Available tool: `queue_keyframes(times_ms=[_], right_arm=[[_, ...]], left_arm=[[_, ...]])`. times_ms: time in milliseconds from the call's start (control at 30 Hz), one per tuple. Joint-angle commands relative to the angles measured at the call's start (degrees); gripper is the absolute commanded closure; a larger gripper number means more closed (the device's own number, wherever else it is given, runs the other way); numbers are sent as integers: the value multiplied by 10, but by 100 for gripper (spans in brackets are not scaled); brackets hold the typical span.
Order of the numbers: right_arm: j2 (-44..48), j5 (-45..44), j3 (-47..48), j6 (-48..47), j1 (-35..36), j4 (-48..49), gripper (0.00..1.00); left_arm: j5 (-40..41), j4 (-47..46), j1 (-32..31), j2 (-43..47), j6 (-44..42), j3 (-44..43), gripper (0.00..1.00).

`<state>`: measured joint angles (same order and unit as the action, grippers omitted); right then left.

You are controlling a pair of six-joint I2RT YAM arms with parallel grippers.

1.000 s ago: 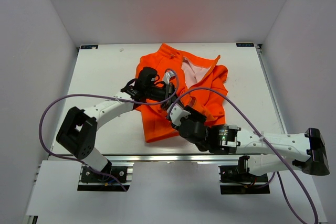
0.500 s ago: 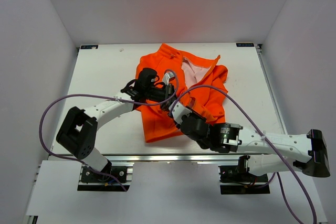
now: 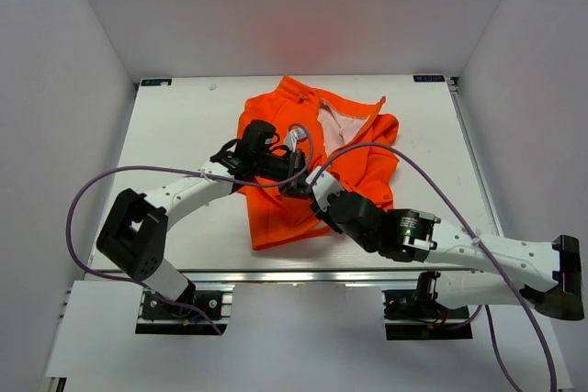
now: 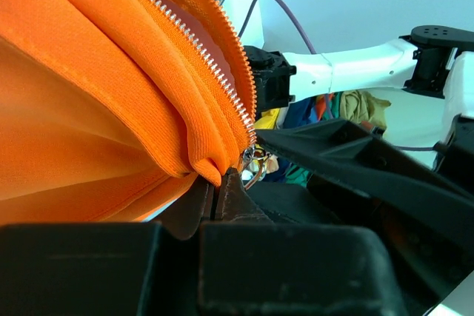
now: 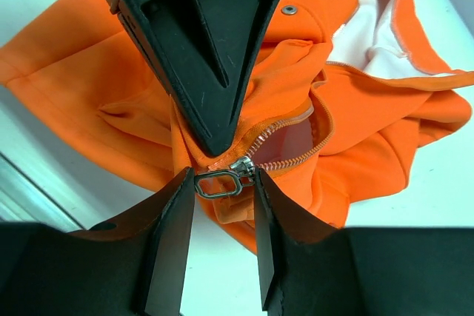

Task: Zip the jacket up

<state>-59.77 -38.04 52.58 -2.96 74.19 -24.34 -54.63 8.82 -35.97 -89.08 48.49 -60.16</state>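
Note:
The bright orange jacket (image 3: pixel 342 149) lies crumpled in the middle of the white table, its pale lining showing near the collar. My left gripper (image 3: pixel 296 181) is shut on the jacket's fabric at the bottom end of the zipper (image 4: pixel 215 183) and holds it up a little. The zipper teeth (image 4: pixel 194 48) run up from there. My right gripper (image 3: pixel 319 192) faces it from the right. In the right wrist view its open jaws straddle the metal zipper pull (image 5: pixel 222 180); the ring lies crosswise in the gap, close to both fingers (image 5: pixel 172 242). The pull also shows in the left wrist view (image 4: pixel 252 165).
The table (image 3: pixel 184 135) is walled by white panels on three sides, with a metal rail (image 3: pixel 276 274) along its near edge. Purple cables (image 3: pixel 92 192) loop over both arms. The left gripper's black fingers (image 5: pixel 200 49) fill the top of the right wrist view.
My right arm has turned its gripper a little and partly closed it beside the left gripper at the zipper's bottom end. The left arm and the jacket have barely moved.

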Motion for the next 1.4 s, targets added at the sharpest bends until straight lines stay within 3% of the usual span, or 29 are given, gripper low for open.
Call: queue_keyframes(times_ms=[0, 567, 1167, 1367], right_arm=[[27, 23, -5, 13, -25, -1, 100], [60, 226, -5, 89, -155, -3, 100], [76, 353, -14, 198, -260, -42, 100], [101, 338, -24, 224, -268, -50, 98]], left_arm=[[1, 30, 0, 27, -42, -16, 100], [-1, 78, -1, 39, -124, -27, 100], [2, 93, -1, 45, -161, -23, 100], [3, 95, -1, 45, -168, -25, 100]])
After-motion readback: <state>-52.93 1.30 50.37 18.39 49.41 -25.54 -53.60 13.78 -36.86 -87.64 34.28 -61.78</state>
